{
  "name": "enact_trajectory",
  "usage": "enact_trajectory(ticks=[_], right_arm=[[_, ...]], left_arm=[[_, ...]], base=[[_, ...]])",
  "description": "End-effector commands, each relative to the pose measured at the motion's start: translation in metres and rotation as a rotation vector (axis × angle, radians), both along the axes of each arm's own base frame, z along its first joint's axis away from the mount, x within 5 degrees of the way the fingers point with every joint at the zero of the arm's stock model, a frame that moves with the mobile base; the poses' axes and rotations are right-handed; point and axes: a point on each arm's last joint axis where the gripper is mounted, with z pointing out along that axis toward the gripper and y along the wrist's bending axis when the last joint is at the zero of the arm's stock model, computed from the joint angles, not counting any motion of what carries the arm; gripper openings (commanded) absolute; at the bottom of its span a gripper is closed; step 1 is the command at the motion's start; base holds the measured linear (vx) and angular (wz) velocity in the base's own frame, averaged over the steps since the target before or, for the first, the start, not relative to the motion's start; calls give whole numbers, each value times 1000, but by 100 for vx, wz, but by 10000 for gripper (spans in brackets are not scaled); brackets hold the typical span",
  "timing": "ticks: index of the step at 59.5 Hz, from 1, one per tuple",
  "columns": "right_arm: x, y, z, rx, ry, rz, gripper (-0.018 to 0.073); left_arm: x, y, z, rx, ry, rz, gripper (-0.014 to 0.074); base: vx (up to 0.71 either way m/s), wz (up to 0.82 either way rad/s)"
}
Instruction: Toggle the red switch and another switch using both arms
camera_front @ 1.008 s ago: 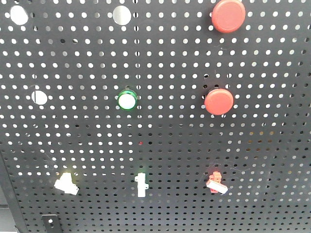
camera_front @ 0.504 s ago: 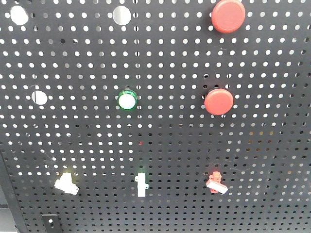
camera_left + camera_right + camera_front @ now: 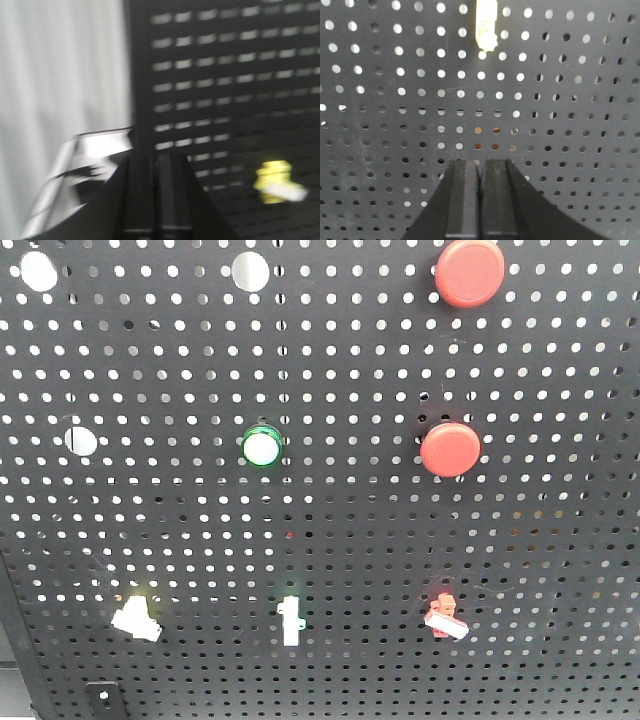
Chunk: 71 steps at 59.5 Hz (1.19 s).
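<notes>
The red switch (image 3: 445, 615), tiny with a white lever tip, sits low on the right of the black pegboard (image 3: 330, 510). The other switch (image 3: 137, 617), pale yellow with a cream lever, sits low on the left. The front view shows neither arm. In the blurred left wrist view my left gripper (image 3: 156, 161) is shut with nothing in it, near the board's left edge. The yellow switch (image 3: 277, 182) lies to its right, apart from it. My right gripper (image 3: 480, 164) is shut and empty, facing bare pegboard (image 3: 570, 100). The red switch is out of the right wrist view.
A straight white toggle (image 3: 290, 620) stands between the two switches, and a pale toggle (image 3: 486, 22) shows above my right gripper. Higher on the board are a green-ringed white light (image 3: 261, 447) and two big red push buttons (image 3: 470, 272) (image 3: 450, 449). A white curtain (image 3: 60, 75) lies left of the board.
</notes>
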Motion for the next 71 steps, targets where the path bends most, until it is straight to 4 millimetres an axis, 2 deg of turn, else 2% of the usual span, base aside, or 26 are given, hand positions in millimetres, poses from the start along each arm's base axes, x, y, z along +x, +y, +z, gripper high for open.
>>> enact_trajectory(ticks=[1, 21, 37, 55, 71], right_arm=[[1, 0, 20, -10, -119, 2, -6], [1, 0, 19, -10, -118, 2, -6], [1, 0, 19, -10, -118, 2, -6], [1, 0, 19, -10, -117, 2, -6], [1, 0, 19, -10, -117, 2, -6]], left_arm=[[7, -13, 17, -29, -101, -82, 2], [43, -50, 27, -17, -24, -224, 2], [71, -61, 20, -8, 40, -223, 2], [70, -68, 12, -16, 121, -248, 2], [63, -77, -6, 31, 314, -273, 2]], base=[[0, 0], [0, 0], [0, 0], [0, 0], [0, 0]])
